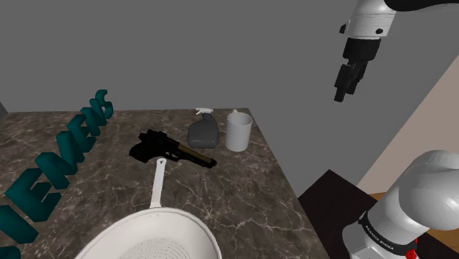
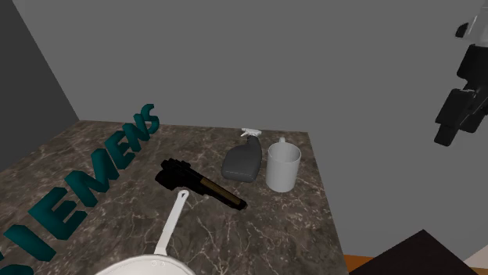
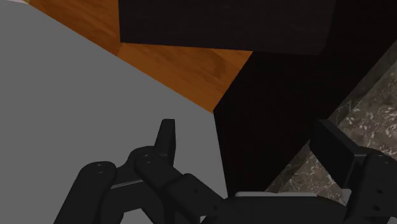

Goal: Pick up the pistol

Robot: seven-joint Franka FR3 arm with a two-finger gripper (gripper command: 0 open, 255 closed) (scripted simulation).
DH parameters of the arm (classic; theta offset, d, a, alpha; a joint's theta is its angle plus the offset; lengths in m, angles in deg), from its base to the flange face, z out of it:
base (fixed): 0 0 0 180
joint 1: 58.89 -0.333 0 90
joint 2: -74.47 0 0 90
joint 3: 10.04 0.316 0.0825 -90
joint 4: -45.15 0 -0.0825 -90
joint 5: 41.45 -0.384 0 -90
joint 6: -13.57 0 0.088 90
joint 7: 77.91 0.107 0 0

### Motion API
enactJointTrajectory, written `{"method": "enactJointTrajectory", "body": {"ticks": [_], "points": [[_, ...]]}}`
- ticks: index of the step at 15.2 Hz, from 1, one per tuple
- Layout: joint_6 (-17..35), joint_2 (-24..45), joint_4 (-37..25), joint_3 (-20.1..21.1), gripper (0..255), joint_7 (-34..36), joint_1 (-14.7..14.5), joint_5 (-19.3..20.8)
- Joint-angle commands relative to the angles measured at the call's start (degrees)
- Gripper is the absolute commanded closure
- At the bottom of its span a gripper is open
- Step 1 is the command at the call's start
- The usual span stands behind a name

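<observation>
A black pistol [image 1: 165, 149] [image 2: 195, 181] with a brown barrel lies flat on the dark marbled counter [image 1: 243, 199], its barrel pointing toward the counter's right edge in the shoulder view. My gripper [image 1: 342, 92] [image 2: 447, 133] hangs high in the air, well above and beyond that right edge, far from the pistol. In the wrist view the gripper [image 3: 251, 137] is open, its fingers [image 3: 167, 137] apart with nothing between them. Past them I see a strip of counter top [image 3: 372, 102] and wooden floor [image 3: 184, 67].
A grey spray bottle [image 1: 204, 131] [image 2: 242, 160] and a white mug [image 1: 238, 131] [image 2: 282, 166] stand just behind the pistol. A white long-handled strainer [image 1: 151, 235] [image 2: 170, 226] lies in front of it. Teal SIEMENS letters [image 1: 62, 158] run along the counter's left side.
</observation>
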Motion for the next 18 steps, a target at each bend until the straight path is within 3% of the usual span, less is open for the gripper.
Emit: {"method": "enactJointTrajectory", "body": {"ticks": [1,10,18], "points": [[0.0,0.0,0.0,0.0,0,0.0,0.0,0.0],[10.7,8.3,-0.1,5.3,0,4.1,-5.0,-9.0],[19.6,18.0,-3.9,10.0,0,6.5,-9.1,-15.3]]}}
